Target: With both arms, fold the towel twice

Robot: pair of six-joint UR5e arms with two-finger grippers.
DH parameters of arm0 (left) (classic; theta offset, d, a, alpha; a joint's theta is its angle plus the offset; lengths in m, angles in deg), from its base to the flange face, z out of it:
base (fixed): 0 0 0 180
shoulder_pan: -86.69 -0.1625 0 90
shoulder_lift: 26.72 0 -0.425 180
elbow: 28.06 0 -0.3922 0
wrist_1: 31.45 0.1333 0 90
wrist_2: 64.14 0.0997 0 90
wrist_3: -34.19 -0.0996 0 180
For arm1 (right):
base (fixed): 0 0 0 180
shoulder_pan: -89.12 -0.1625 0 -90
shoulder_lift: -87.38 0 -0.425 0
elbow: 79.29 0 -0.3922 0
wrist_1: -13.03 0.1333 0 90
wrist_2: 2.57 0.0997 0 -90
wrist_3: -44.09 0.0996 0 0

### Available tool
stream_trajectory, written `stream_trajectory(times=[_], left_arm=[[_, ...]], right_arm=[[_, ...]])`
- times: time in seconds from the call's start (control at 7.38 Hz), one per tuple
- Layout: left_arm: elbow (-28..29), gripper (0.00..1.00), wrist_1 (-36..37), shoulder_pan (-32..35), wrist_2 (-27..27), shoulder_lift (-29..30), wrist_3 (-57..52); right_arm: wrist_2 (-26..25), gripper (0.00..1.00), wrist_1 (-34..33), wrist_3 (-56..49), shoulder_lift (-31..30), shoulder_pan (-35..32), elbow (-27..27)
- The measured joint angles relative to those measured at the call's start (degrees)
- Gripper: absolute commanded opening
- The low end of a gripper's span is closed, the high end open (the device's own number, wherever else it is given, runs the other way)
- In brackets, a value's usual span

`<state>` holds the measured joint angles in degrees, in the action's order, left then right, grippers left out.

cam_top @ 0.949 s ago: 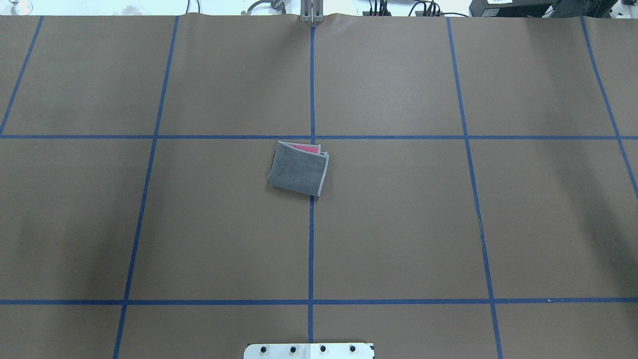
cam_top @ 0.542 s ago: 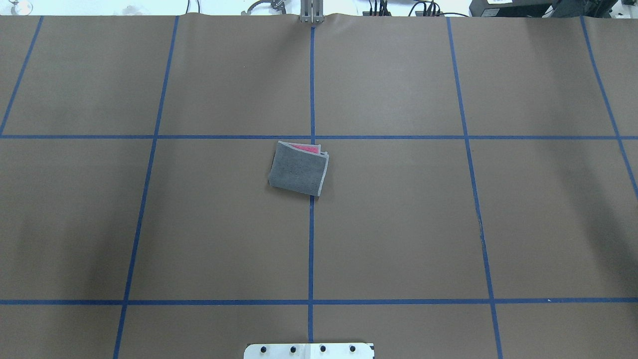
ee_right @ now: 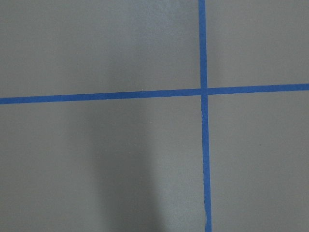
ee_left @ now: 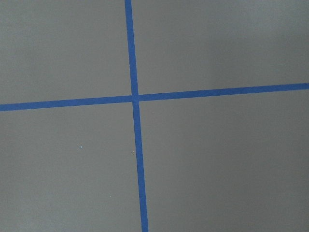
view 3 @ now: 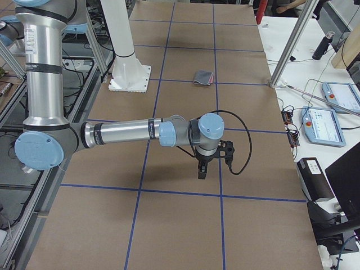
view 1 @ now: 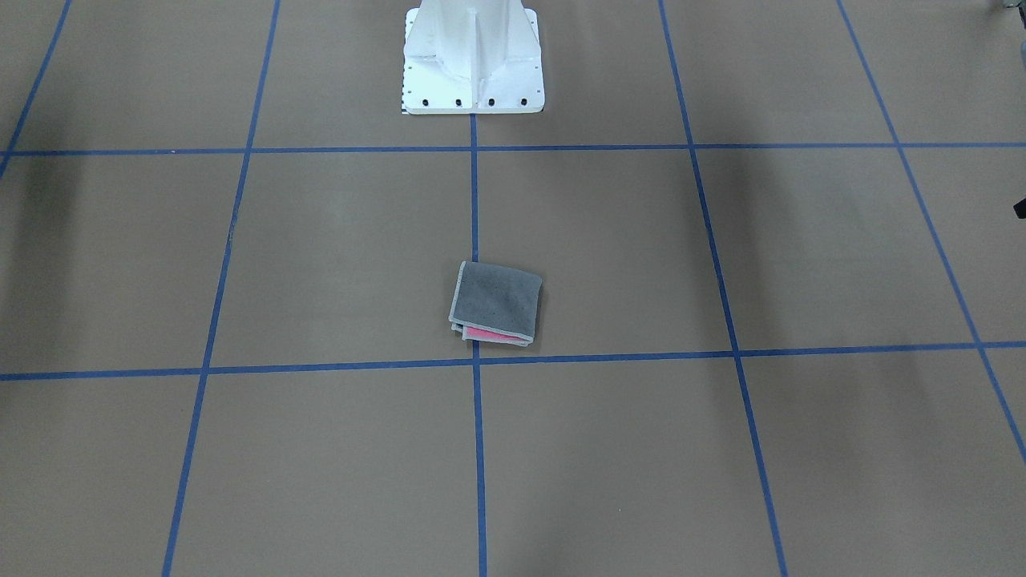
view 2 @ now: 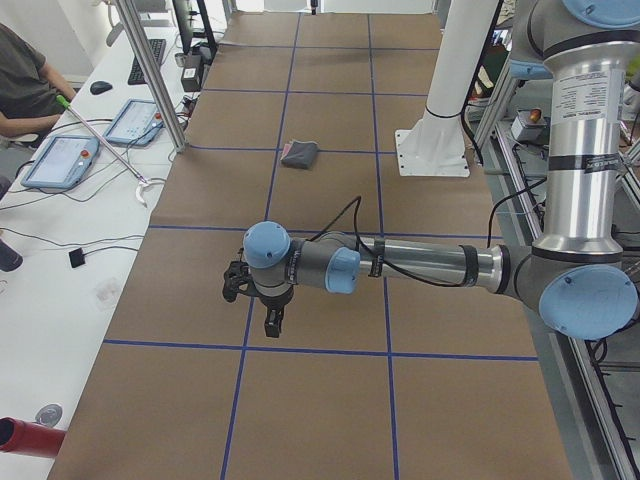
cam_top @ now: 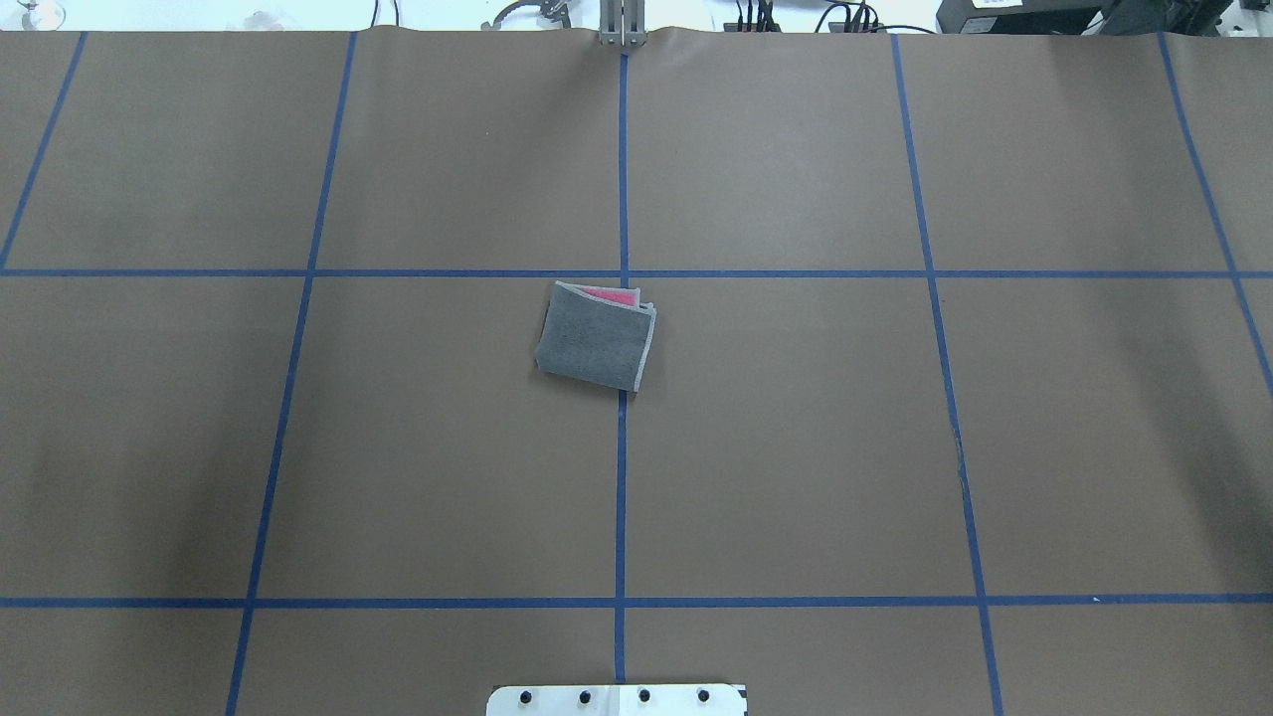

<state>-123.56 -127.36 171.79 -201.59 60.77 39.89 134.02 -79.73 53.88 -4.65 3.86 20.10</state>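
The towel (cam_top: 595, 336) lies folded into a small rectangle near the table's centre, dark grey face up, with a strip of pink showing at its far edge. It also appears as the towel (view 1: 495, 304), the towel (view 2: 299, 153) and the towel (view 3: 203, 77). Both arms hang well away from it, over bare table. My left gripper (view 2: 270, 322) points down near the table's left end, and my right gripper (view 3: 201, 169) points down near the right end. Only the side views show them, and both are open. Both wrist views show only brown table and blue tape.
Blue tape lines (cam_top: 622, 477) divide the brown table into squares. The white pedestal base (view 1: 473, 56) stands at the robot's side. A white bench with tablets (view 2: 60, 160) and a seated person (view 2: 25, 85) runs along the far edge, with metal posts (view 3: 292, 45).
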Motion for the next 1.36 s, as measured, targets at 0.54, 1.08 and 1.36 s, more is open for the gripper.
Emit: stream_trajectory(times=[0.54, 1.08, 1.36], left_arm=[[0.4, 1.00, 0.1, 0.0, -0.1, 0.1, 0.1], [1.3, 1.00, 0.1, 0.0, 0.5, 0.1, 0.2], [2.6, 1.00, 0.1, -0.1, 2.5, 0.5, 0.2]], right_arm=[[-0.6, 1.00, 0.5, 0.0, -0.7, 0.1, -0.4], [-0.7, 1.00, 0.5, 0.0, 0.7, 1.7, -0.4], [-0.6, 1.00, 0.5, 0.0, 1.0, 2.5, -0.3]])
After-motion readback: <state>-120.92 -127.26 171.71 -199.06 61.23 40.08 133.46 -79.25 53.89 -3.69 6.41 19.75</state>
